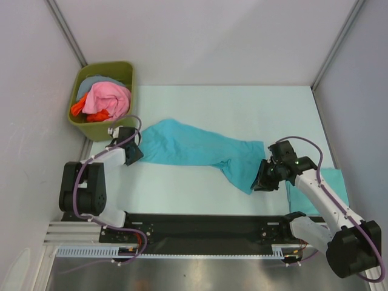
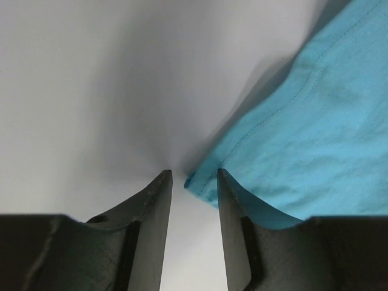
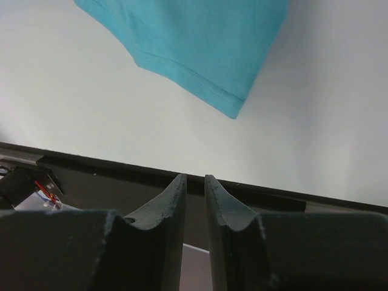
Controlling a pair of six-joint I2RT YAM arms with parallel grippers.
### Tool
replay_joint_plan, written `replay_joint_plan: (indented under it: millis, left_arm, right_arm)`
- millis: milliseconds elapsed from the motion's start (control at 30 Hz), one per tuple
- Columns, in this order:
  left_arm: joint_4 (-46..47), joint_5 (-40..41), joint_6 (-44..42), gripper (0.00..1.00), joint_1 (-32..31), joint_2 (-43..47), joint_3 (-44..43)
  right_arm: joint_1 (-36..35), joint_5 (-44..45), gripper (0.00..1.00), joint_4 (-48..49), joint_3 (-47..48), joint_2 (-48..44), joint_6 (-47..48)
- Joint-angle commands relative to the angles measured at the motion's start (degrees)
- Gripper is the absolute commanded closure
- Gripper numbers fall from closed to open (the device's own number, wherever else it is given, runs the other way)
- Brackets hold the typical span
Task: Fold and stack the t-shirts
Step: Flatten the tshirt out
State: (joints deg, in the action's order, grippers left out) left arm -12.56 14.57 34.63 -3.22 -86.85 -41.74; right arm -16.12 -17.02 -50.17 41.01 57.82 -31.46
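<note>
Spread in a long, rumpled band across the middle of the white table (image 1: 242,103): one turquoise t-shirt (image 1: 188,148), slanting from the left arm's side down toward the right arm's. Not folded; creased, and bunched at its right end.

At the shirt's left end, the left fingers (image 1: 131,153), low against the edge of the cloth. From the left wrist: left fingers (image 2: 159,206) parted to a moderate gap, a corner of the cloth between them, nothing gripped. Hemmed corner of the t-shirt (image 2: 303,133) just beside the tip of one finger, possibly lapping over it, though hard to judge from this angle.

At the shirt's right end, the right fingers (image 1: 264,177), next to the lower corner of the cloth. From the right wrist: right fingers (image 3: 173,206) set close together with only a thin slit between, empty. Ahead of them on the table, apart from the tips, the stitched hem and corner of the t-shirt (image 3: 194,42). Just beyond the fingertips, the black rail (image 3: 91,173) along the table's near edge.

Further right, partly under the right arm: a second t-shirt (image 1: 336,182) of the same turquoise, lying flat with straight edges near the table's right side.

At the far left corner, an olive-green bin (image 1: 85,126) holding pink, orange and grey-blue clothes (image 1: 108,97), near the left arm.
</note>
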Motion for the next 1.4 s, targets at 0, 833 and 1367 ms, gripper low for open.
replay_joint_plan:
  millis: [0,833,1367]
  left_arm:
    - [-1.7,-2.3,1.6,0.59,2.2,-3.2,-2.6]
    - [-4.7,-4.2,-0.8,0.64,3.0,2.0,0.2]
    - [-7.3,-3.7,-0.2,0.49,3.0,6.0,-3.4]
  right_arm:
    - [0.1,-0.1,0.74,0.9,-1.3,0.4,-1.2]
    - [-0.8,-1.0,0.69,12.7,-13.5,0.1,-14.4]
    - [-0.8,-2.8,0.69,13.9,-14.1,0.1,-13.9]
